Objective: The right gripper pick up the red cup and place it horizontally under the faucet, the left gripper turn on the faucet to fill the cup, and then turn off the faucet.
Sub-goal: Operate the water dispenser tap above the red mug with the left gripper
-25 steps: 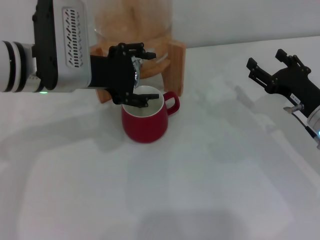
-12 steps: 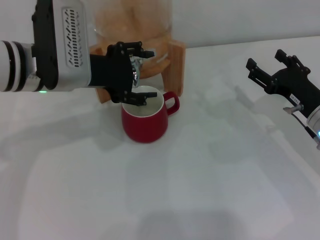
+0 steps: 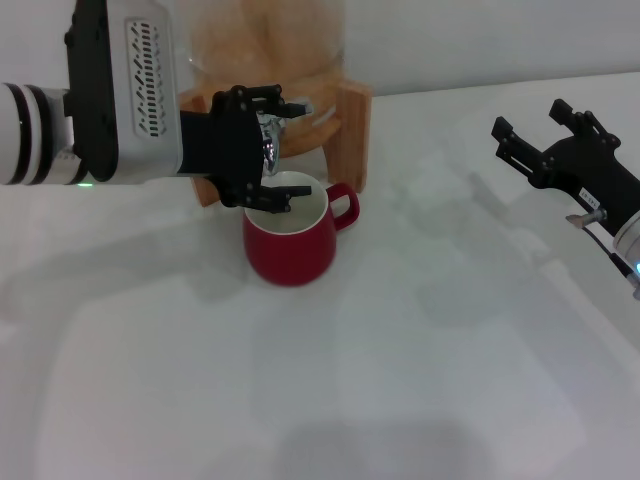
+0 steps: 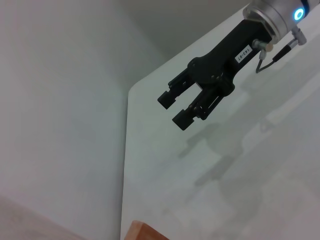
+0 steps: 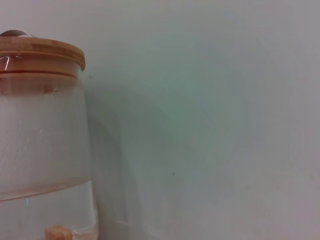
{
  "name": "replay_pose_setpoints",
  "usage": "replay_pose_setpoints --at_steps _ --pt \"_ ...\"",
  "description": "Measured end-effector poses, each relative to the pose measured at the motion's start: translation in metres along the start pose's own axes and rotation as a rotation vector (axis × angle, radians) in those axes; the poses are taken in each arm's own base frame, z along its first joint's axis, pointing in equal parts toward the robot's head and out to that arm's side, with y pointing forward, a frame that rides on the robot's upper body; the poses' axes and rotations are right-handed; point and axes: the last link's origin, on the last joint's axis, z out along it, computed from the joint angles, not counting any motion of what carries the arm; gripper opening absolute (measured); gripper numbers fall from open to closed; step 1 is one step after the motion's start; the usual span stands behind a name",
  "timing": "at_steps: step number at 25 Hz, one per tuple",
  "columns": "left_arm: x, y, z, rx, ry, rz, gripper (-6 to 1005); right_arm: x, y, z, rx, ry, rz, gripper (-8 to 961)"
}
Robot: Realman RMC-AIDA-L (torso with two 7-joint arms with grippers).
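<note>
Nothing has visibly moved in 0.5 s: the cup [image 3: 290, 241] already stands upright under the faucet [image 3: 270, 133], the left gripper [image 3: 277, 148] straddles the faucet, fingers spread, the open right gripper [image 3: 545, 134] idles well apart; shutting off remains.

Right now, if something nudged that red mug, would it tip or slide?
The red cup looks squat and wide-based, so it would probably slide on the smooth white table rather than tip. It appears glazed ceramic: likely stiff, slippery, heavy for its size and chippable. The left hand is at the faucet above it.
</note>
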Motion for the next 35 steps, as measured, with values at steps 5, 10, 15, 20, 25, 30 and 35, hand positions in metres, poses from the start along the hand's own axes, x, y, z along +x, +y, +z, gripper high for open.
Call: replay_pose_setpoints --at_steps 5,10,15,20,25,30,35 --pt "-0.0003 -0.0002 -0.0002 0.001 -0.001 0.0 857 0.0 0.0001 0.0 0.0 0.0 0.0 874" --pt "-0.0005 -0.0014 -0.0003 0.007 -0.004 0.002 857 0.0001 0.0002 0.0 -0.001 0.001 0.0 874" --pt "-0.0014 -0.0023 -0.0004 0.011 -0.012 0.008 857 0.0002 0.0003 0.0 -0.002 0.001 -0.001 874" --pt "-0.0014 -0.0023 -0.0002 0.01 -0.014 0.01 857 0.0002 0.0003 0.0 -0.002 0.001 -0.001 874" --pt "-0.0009 -0.0024 0.0001 0.012 -0.014 0.011 856 0.0002 0.0003 0.0 -0.002 0.001 0.0 874" --pt "-0.0004 -0.0029 0.0001 0.012 -0.013 0.013 856 0.0002 0.0003 0.0 -0.002 0.001 0.0 874" --pt "-0.0003 -0.0032 0.0 0.012 -0.013 0.015 855 -0.0011 0.0006 -0.0001 -0.004 -0.009 0.001 874"
